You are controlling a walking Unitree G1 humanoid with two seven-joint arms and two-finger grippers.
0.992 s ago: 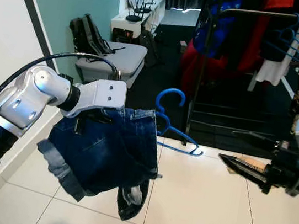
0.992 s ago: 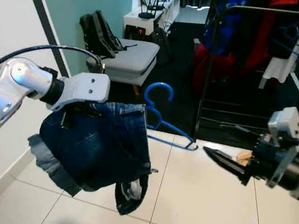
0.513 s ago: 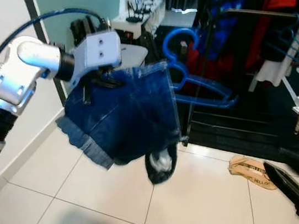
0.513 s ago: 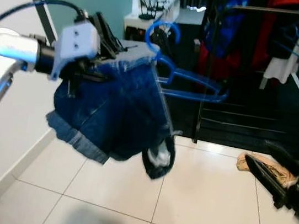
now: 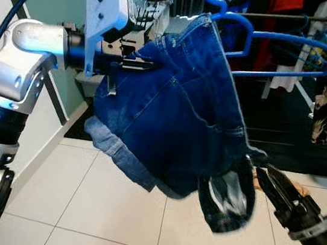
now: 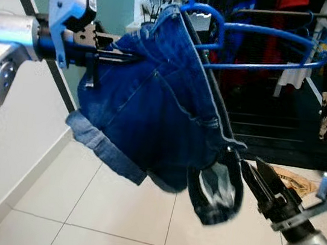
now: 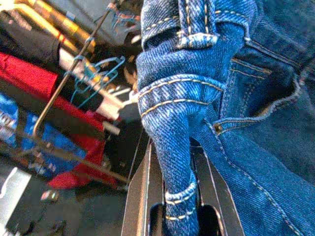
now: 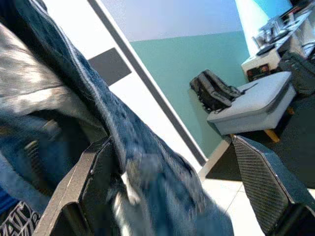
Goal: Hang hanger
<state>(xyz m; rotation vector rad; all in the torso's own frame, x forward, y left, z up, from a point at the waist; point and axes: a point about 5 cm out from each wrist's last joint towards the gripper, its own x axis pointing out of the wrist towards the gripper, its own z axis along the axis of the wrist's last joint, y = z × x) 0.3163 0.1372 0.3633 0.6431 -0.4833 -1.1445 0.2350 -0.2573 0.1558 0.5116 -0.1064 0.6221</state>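
Home bedroom w/ clothes rack

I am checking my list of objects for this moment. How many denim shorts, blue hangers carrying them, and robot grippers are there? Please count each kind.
Denim shorts: 1
Blue hanger carrying the shorts: 1
Grippers: 2 (left gripper shut on the shorts' waistband; right gripper open at the hanging leg)
Total: 4

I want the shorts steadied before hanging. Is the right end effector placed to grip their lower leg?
Probably yes. The right end effector is open, right beside the denim shorts' dangling leg, with nothing in the way.
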